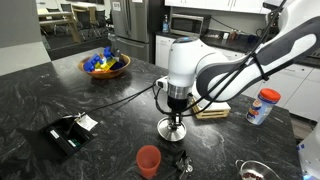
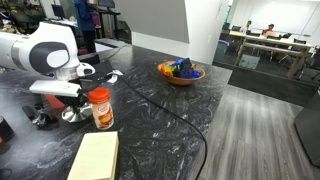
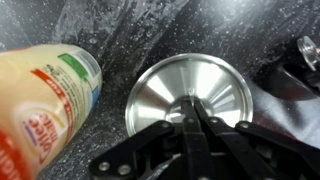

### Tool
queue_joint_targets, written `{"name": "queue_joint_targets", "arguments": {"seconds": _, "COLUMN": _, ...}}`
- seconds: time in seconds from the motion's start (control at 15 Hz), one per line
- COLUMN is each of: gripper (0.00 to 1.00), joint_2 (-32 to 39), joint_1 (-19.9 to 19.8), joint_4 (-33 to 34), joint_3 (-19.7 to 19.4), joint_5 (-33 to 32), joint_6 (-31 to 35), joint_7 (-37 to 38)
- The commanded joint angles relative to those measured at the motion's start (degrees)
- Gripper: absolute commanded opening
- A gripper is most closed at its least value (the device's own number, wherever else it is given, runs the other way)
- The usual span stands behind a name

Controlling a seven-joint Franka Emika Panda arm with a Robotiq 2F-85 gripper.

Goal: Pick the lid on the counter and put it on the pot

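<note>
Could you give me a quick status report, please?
Gripper shut on lid knob. Lid at counter level, lift unclear. Creamer bottle and red cup nearby, clear of lid.

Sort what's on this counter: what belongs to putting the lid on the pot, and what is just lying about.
For the job:
- lid
- gripper, closed at the lid's knob
- pot, at the frame's edge in an exterior view

Lying about:
- creamer bottle
- red cup
- wooden bowl
- pale board
</note>
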Motion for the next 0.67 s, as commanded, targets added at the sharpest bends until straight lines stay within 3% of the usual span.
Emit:
{"name": "queue_joint_targets", "arguments": {"seconds": 0.0, "gripper": 0.01, "joint_2": -7.3, "joint_1": 0.2, "joint_4": -4.3, "joint_3": -0.3, "joint_5": 2.6, "joint_6": 0.4, "joint_7": 6.2}}
{"name": "queue_joint_targets", "arguments": {"seconds": 0.33, "gripper": 0.01, "joint_2": -16.9, "joint_1": 0.2, "joint_4": -9.7, "joint_3": 0.0, "joint_5": -3.4, "joint_6": -1.4, "joint_7": 20.8}}
{"name": "queue_joint_targets", "arguments": {"seconds": 0.6, "gripper": 0.01, "joint_2": -24.2, "joint_1": 0.7, "joint_4": -13.8, "joint_3": 1.1, "joint_5": -4.0, "joint_6": -6.1, "joint_7": 23.1}}
